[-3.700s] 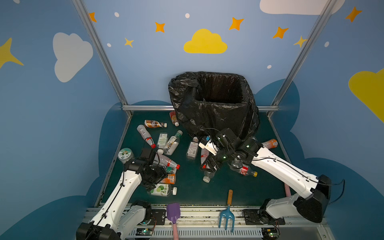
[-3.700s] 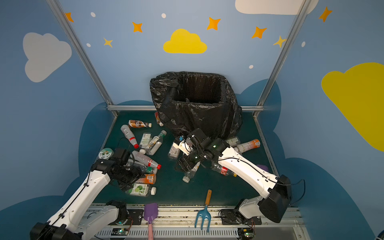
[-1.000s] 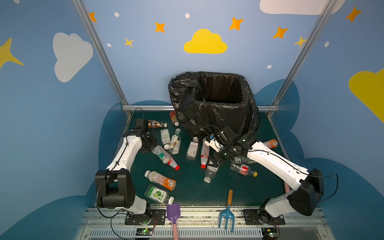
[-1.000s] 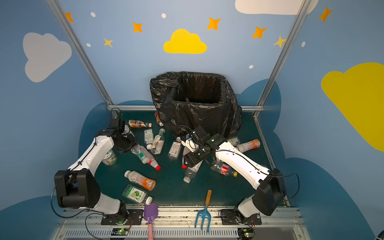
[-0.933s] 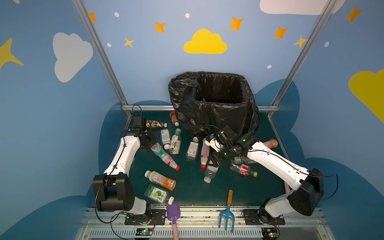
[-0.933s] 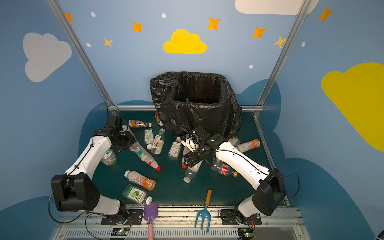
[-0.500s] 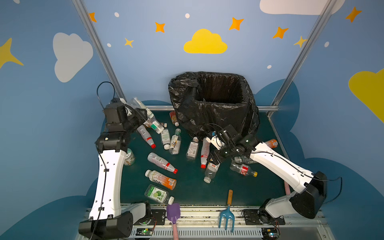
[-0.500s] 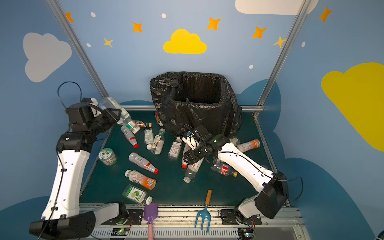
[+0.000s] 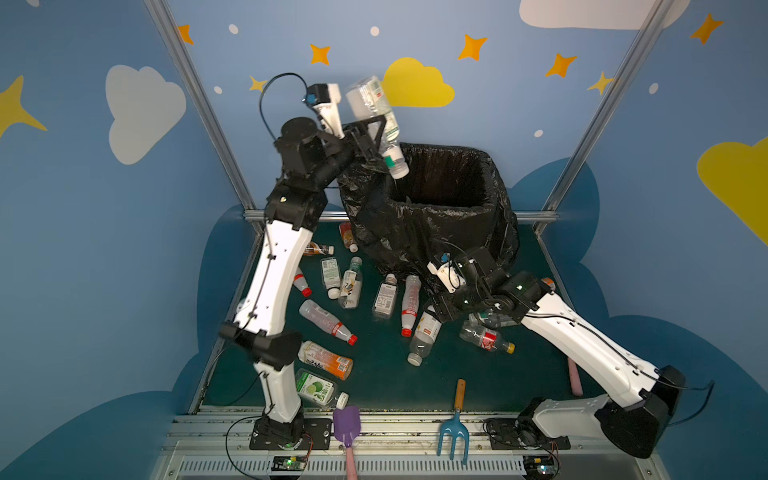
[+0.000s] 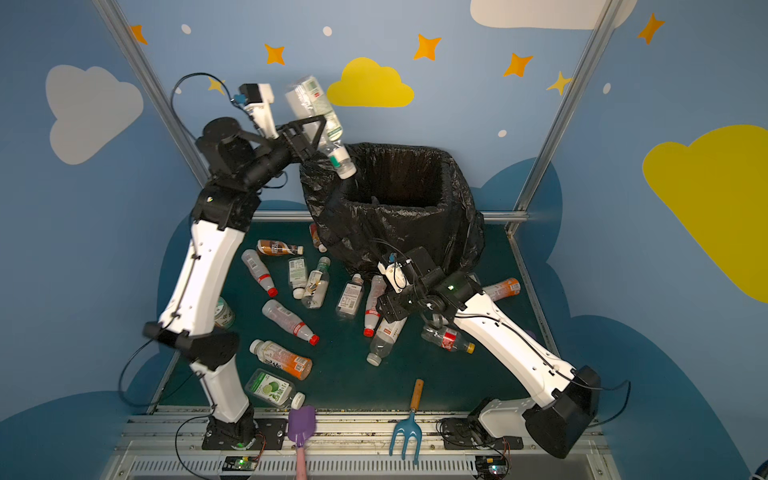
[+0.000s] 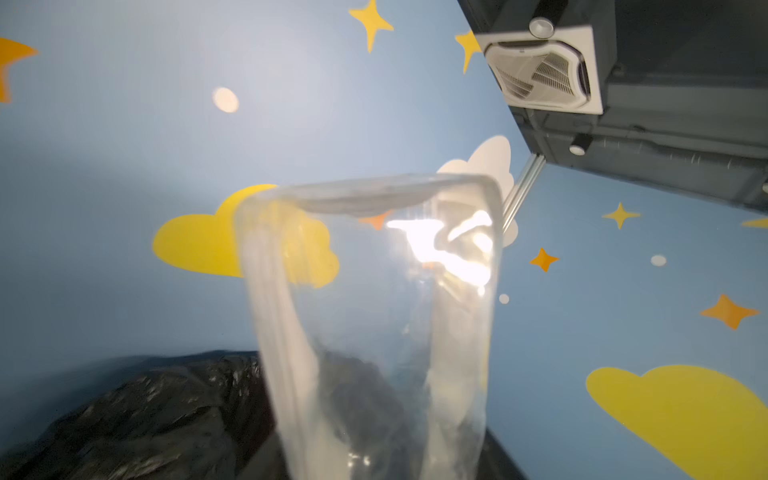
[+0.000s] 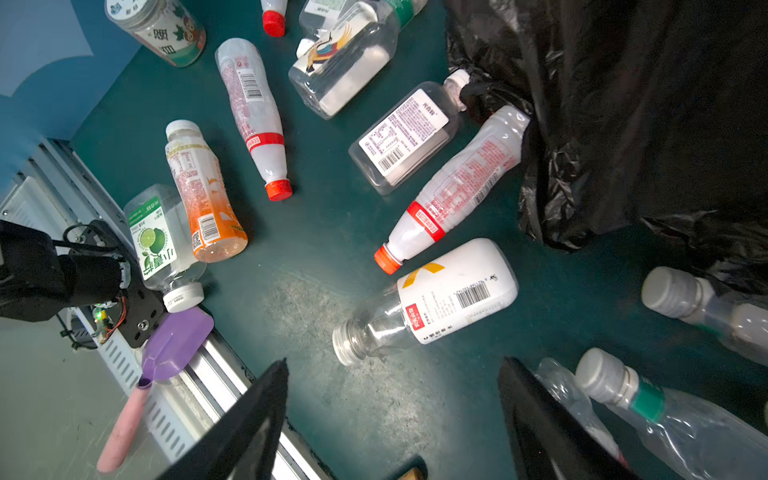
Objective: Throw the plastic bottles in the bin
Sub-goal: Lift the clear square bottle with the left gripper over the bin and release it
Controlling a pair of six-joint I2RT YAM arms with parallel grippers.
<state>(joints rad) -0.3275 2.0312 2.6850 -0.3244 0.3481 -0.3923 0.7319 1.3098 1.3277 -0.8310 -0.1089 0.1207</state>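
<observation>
In both top views your left pincer (image 9: 376, 137) (image 10: 318, 137) is raised high, with a clear bottle (image 9: 368, 102) (image 10: 313, 104) passing between its fingers, cap end tilted down. The bin (image 9: 436, 232) (image 10: 415, 232) opens just below and beyond the pincer's tips. The bottle is blurred, but the pincer is clamped on it. Your right pincer (image 9: 441, 308) (image 10: 388, 309) hangs low over the bench (image 9: 382, 374) (image 10: 353, 374), directly above a white-labelled bottle (image 9: 424, 332) (image 10: 386, 332), with the bin wall close behind it.

From the left wrist, the clear bottle (image 11: 374, 311) fills the space ahead of the pincer, and the bin (image 11: 145, 415) lies beneath it.

From the right wrist, your right pincer (image 12: 392, 365) stands wide and empty. The white-labelled bottle (image 12: 453, 295) lies on the bench (image 12: 311, 249) just ahead of its tips, with other bottles (image 12: 253, 108) scattered farther out.
</observation>
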